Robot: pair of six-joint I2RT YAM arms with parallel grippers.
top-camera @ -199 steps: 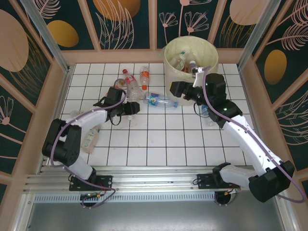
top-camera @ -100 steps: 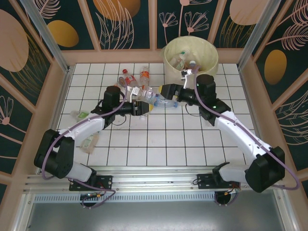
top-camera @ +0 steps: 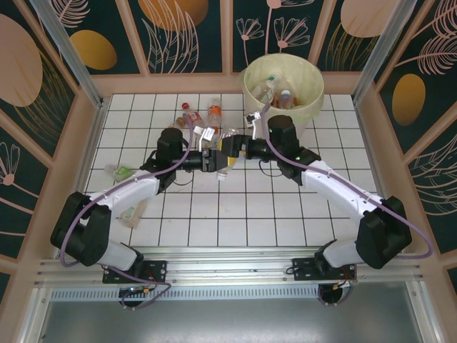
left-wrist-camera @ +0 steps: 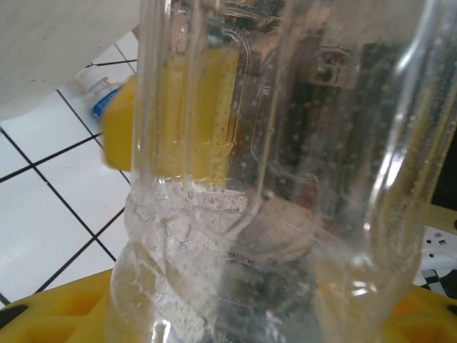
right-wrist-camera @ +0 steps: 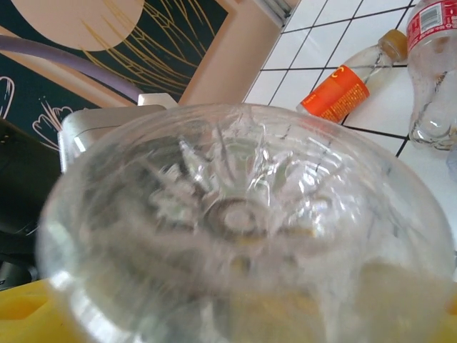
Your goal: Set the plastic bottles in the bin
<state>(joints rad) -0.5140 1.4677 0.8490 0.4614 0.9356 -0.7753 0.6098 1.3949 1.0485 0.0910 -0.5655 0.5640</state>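
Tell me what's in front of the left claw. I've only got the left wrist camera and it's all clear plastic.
Observer: From above, the right claw faces the left claw head-on, with the bottle you're gripping between them.
Operator: Which end points at the right claw?
Observer: The base. The right wrist camera looks straight at it.
Operator: Where's the bin?
Observer: At the far edge, beyond the right claw. The bin already has bottles inside.
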